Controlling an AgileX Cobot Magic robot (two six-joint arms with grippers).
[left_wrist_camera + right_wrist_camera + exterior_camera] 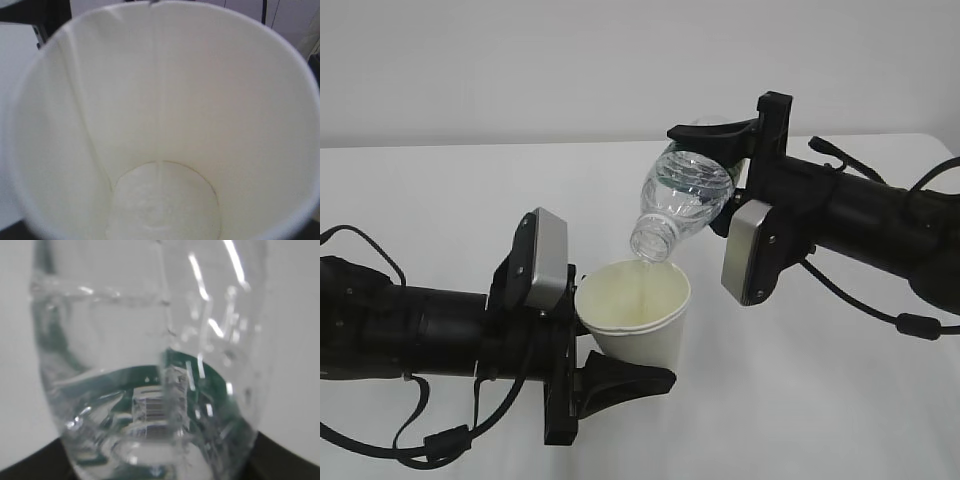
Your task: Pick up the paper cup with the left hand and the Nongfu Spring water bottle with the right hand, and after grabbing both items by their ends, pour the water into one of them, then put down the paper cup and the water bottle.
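Note:
My left gripper (pixel 628 345) is shut on the base of the white paper cup (pixel 638 318) and holds it tilted, mouth up and slightly to the left. The Nongfu Spring water bottle (pixel 682 198) is tipped neck-down over the cup's rim, and my right gripper (pixel 708 172) is shut on its bottom end. A thin stream of water (pixel 646 266) falls from the bottle's mouth into the cup. The left wrist view looks down into the cup (pixel 90 125), with a little water (pixel 160 205) pooled at its bottom. The bottle (pixel 150 340) fills the right wrist view, its green label (pixel 205 372) showing through the wall.
The white table (pixel 440 190) lies under both arms, with a pale wall behind. Black cables (pixel 880 310) hang from the right arm and others loop below the left arm (pixel 420 440).

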